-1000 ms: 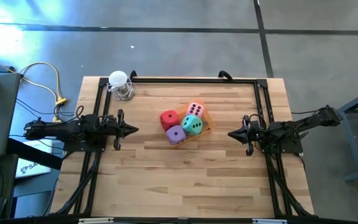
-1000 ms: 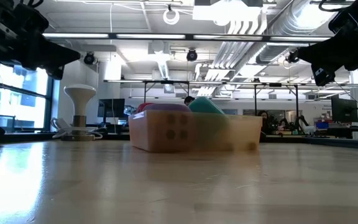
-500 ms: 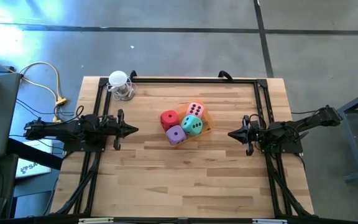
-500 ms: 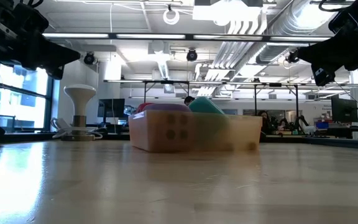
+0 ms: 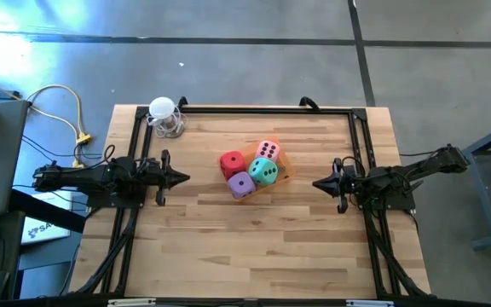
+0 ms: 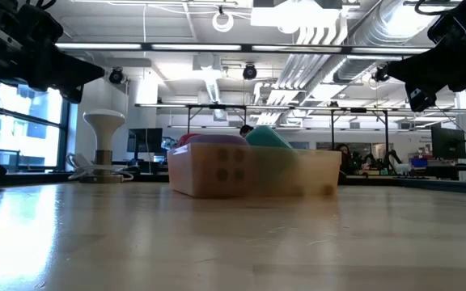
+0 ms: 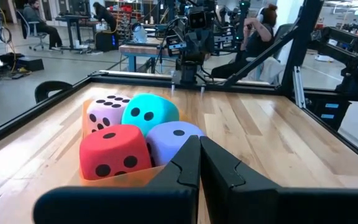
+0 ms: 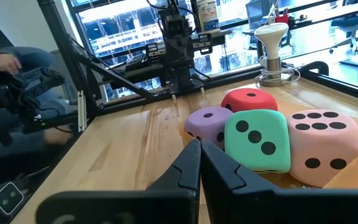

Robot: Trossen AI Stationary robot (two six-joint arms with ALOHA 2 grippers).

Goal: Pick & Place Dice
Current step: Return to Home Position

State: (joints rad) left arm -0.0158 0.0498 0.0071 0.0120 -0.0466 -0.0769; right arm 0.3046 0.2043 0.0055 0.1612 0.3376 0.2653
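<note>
Both arms lie low and level at opposite sides of the table (image 5: 254, 234). The left gripper (image 5: 181, 178) and right gripper (image 5: 318, 182) point inward, fingers pressed together. Well apart from both, mid-table, the red die (image 5: 232, 164), pink die (image 5: 268, 150), purple die (image 5: 241, 184) and teal die (image 5: 263, 170) crowd one orange bin (image 5: 283, 164), with bare wood all around it.

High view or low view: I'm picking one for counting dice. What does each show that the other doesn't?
Only the high view separates all four: red die, pink die, teal die, purple die. Only the low view shows the orange bin's side wall and the room behind. Both show the bin, teal die, white stand, and the left arm and right arm either side.
</note>
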